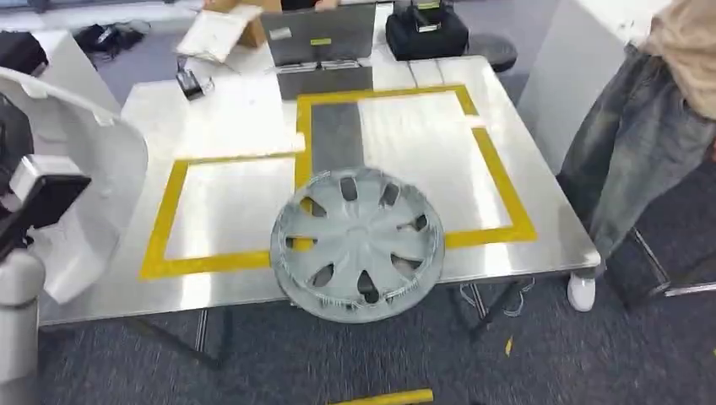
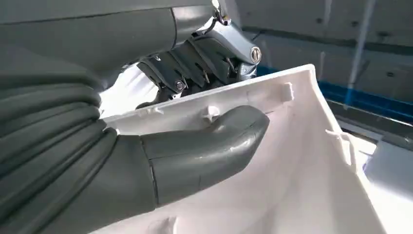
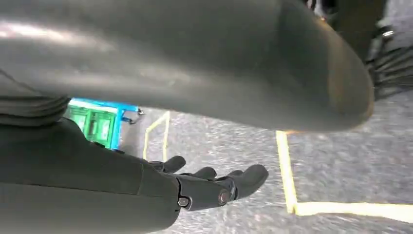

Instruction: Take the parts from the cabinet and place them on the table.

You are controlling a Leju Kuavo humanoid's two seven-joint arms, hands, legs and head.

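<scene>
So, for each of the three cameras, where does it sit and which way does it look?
Head view: high on the body, looking forward and down at the metal table with the grey wheel cover; a silver arm and the white panel show at left.
Left wrist view: behind the left hand, which grips the white panel's edge.
Right wrist view: behind the right hand, looking down at carpet floor with yellow lines; fingers apart, holding nothing.
Shared: head and left wrist views both show the white panel.

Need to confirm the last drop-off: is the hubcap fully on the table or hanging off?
Hanging off. The grey hubcap lies flat, but its near rim sticks out past the table edge over the carpet.
</scene>
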